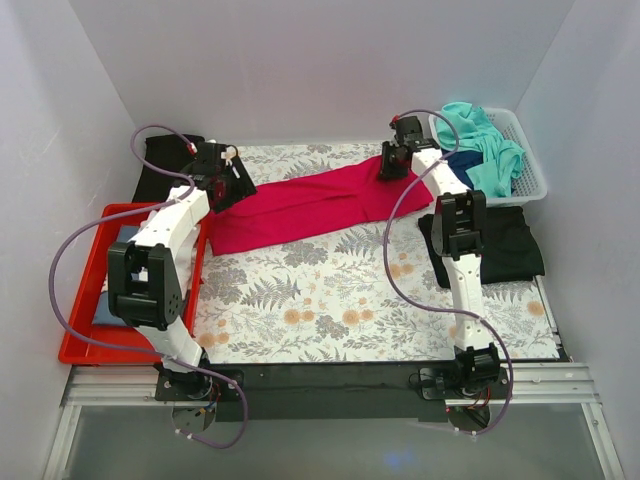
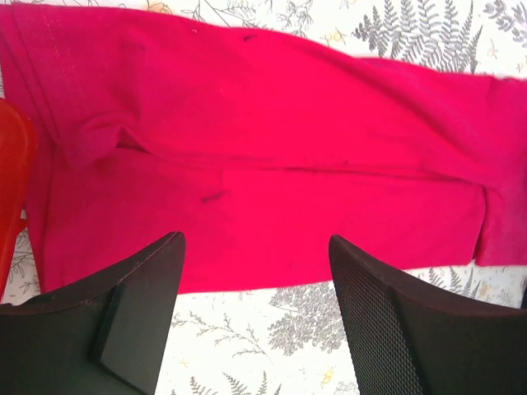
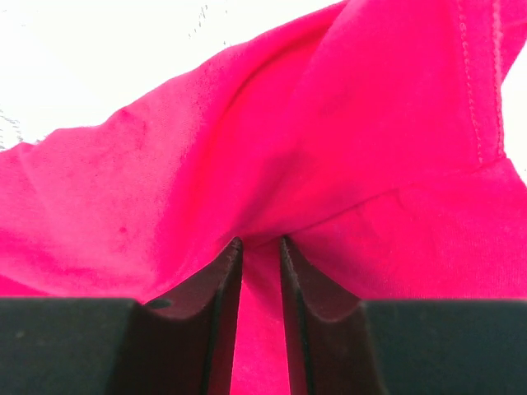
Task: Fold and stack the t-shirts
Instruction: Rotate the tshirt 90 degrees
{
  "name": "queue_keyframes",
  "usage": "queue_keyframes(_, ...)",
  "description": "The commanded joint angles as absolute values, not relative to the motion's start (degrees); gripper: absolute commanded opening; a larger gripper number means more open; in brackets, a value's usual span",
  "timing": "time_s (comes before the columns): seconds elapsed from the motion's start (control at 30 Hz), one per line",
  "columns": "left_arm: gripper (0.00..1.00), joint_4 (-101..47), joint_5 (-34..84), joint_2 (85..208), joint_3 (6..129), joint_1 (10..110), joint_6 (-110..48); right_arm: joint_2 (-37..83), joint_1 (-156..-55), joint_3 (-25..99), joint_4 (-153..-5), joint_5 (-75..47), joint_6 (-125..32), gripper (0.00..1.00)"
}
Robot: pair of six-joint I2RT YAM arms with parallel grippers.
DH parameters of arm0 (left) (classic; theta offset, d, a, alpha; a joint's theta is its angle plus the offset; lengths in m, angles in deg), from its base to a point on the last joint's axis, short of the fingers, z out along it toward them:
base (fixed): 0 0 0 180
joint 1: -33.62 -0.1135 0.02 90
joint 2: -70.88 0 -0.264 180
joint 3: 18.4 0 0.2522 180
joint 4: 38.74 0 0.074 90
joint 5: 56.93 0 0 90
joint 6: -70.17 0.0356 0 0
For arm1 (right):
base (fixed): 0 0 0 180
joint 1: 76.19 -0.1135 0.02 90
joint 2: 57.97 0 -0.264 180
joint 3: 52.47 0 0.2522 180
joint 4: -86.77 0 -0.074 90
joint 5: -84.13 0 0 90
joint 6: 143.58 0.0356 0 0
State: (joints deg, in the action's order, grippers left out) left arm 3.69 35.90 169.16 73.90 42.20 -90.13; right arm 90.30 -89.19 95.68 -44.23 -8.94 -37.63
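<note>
The crimson-red t-shirt (image 1: pixel 310 205) lies folded into a long strip across the far part of the patterned table cover. My right gripper (image 1: pixel 393 160) is slightly open over its right end, and the cloth (image 3: pixel 272 164) lies beneath the fingers (image 3: pixel 216 288). My left gripper (image 1: pixel 228 182) is open and empty at the strip's left end; in the left wrist view it hovers (image 2: pixel 255 247) over the shirt's near edge (image 2: pixel 247 206). A black t-shirt (image 1: pixel 495 245) lies folded at the right. Teal (image 1: pixel 485 140) and navy (image 1: pixel 462 165) shirts fill the basket.
A white basket (image 1: pixel 530 170) stands at the far right. A red tray (image 1: pixel 85 290) with a blue-grey folded cloth (image 1: pixel 115 280) sits at the left edge. Another black cloth (image 1: pixel 165 165) lies at the far left. White walls close in on three sides.
</note>
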Motion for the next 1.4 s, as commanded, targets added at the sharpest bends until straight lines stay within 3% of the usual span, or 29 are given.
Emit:
queue_keyframes(0.0, 0.69, 4.2, 33.2, 164.7, 72.0, 42.6, -87.7, 89.6, -87.8, 92.3, -51.1, -14.0, -39.4, 0.32)
queue_keyframes(0.27, 0.7, 1.8, 30.6, 164.2, 71.8, 42.6, -88.5, 68.5, -91.3, 81.0, -59.2, -14.7, -44.3, 0.34)
queue_keyframes(0.47, 0.72, 2.8, 34.5, 165.7, 74.6, 42.6, -90.7, 61.8, -99.8, 74.2, -59.4, -16.2, -44.1, 0.34)
queue_keyframes(0.83, 0.72, 12.6, 40.1, 173.0, 85.0, 41.3, -98.9, 71.0, -116.0, 75.0, -59.5, -22.5, -41.2, 0.32)
queue_keyframes(1.17, 0.72, 13.6, 36.2, 174.3, 85.8, 39.0, -101.1, 80.7, -118.9, 77.8, -61.7, -26.5, -40.3, 0.32)
queue_keyframes(1.37, 0.72, 13.5, 35.6, 174.8, 85.7, 38.2, -99.9, 80.4, -119.2, 71.9, -62.2, -25.0, -41.1, 0.3)
